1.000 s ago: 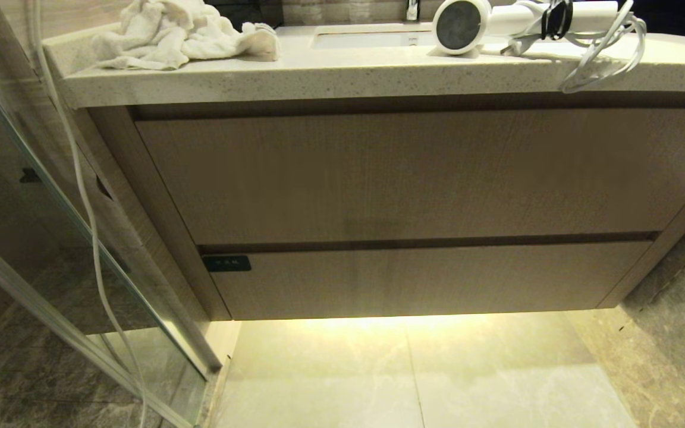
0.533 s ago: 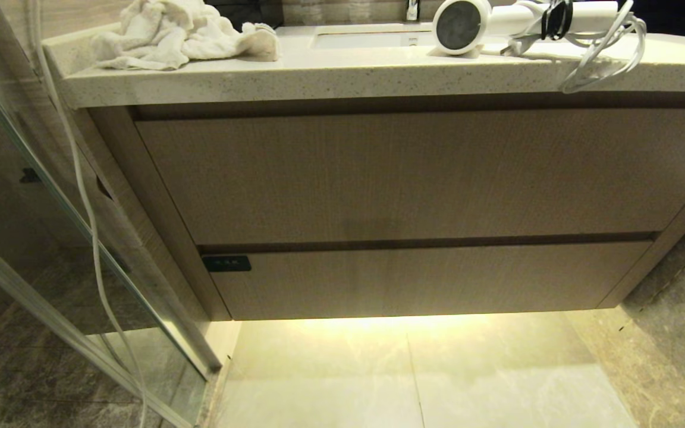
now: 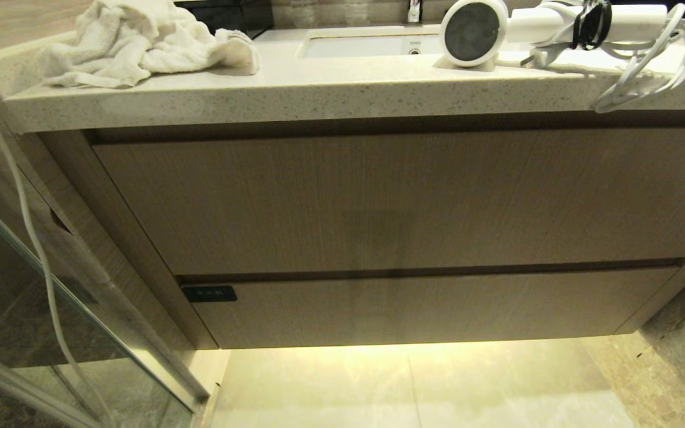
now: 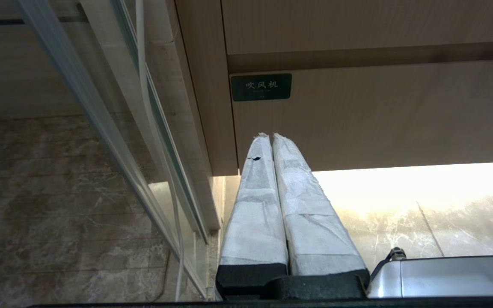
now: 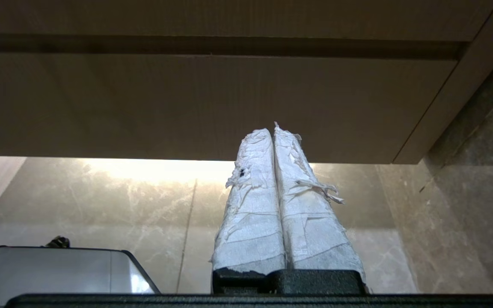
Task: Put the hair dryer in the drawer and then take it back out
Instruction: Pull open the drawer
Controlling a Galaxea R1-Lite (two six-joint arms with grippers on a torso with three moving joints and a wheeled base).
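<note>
both my fingers (image 4: 271,136) (image 5: 272,128) pinched shut, drawer (image 3: 426,306) handleless at 6 o'clock, hair dryer (image 3: 544,30) cord could snag the bench (image 3: 319,98) edge

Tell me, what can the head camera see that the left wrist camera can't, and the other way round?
Only the head view shows the countertop with the hair dryer, a crumpled towel and the sink.

Only the left wrist view shows the left gripper, shut, in front of the drawer, and the writing on the black label.

Both show the closed drawer, its label and the glass panel.
</note>
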